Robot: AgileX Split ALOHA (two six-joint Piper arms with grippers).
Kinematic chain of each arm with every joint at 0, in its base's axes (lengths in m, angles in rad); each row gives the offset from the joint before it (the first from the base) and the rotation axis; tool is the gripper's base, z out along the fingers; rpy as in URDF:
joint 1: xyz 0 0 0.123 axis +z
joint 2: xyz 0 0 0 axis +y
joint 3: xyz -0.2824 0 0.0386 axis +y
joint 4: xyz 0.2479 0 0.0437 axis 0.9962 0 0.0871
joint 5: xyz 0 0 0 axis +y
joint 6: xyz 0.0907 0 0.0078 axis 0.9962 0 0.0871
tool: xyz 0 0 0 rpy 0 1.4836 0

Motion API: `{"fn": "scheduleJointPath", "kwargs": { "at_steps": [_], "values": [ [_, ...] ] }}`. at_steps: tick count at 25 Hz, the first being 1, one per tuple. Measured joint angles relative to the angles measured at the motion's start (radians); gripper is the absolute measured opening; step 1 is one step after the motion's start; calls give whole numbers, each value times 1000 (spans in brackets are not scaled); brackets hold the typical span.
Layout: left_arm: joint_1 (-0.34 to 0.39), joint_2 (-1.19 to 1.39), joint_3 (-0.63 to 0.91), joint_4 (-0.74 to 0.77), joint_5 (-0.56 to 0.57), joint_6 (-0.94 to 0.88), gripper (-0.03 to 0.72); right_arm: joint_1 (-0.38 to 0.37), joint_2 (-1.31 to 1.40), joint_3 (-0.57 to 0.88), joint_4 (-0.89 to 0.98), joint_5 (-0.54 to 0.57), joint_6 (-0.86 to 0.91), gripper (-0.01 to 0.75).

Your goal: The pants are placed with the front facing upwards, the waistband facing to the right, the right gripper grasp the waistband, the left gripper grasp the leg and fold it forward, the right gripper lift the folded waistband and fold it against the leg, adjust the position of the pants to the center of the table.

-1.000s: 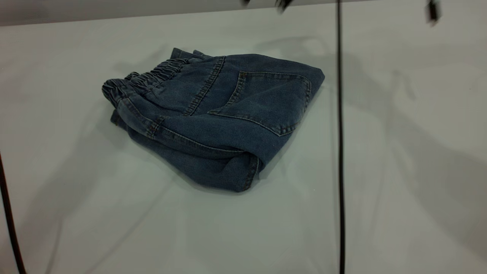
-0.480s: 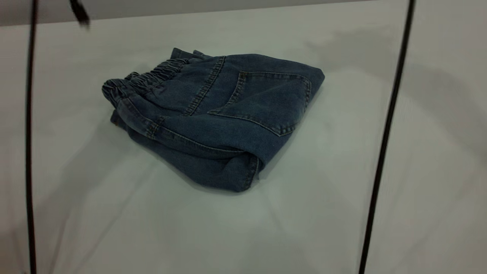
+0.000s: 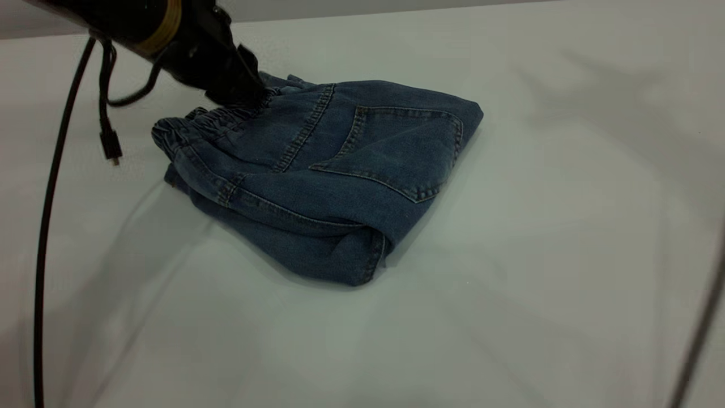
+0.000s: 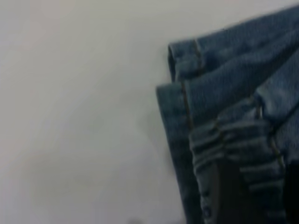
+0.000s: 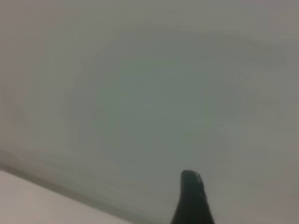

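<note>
Pants (image 3: 323, 175) lie folded into a compact bundle on the table (image 3: 566, 255), back pocket uppermost, so both folds appear complete; only centering appears to remain. Waistband (image 3: 215, 119) forms the bundle's far-left edge. Left gripper (image 3: 241, 90) rests at the waistband's far end; whether it is clenched on the denim cannot be told. Left wrist view alone shows the stacked hems (image 4: 187, 84) beside the gathered elastic. Right wrist view shows only one fingertip (image 5: 192, 196) over bare table; grip state cannot be told.
</note>
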Motion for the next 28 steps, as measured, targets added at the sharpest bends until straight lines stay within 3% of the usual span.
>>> {"fn": "scheduleJointPath", "kwargs": {
  "at_steps": [11,18,23,28],
  "values": [
    [-13,16,130,0,-25,-113,274,1,-1,0,33,-11,3,437],
    [-86,9,215,-6,-39,-122,273,1,-1,0,61,-16,3,437],
    [-161,4,220,0,-124,-141,272,1,-1,0,73,-16,3,437],
    [-203,3,220,1,-91,-141,272,1,-1,0,80,-16,3,437]
  ]
}}
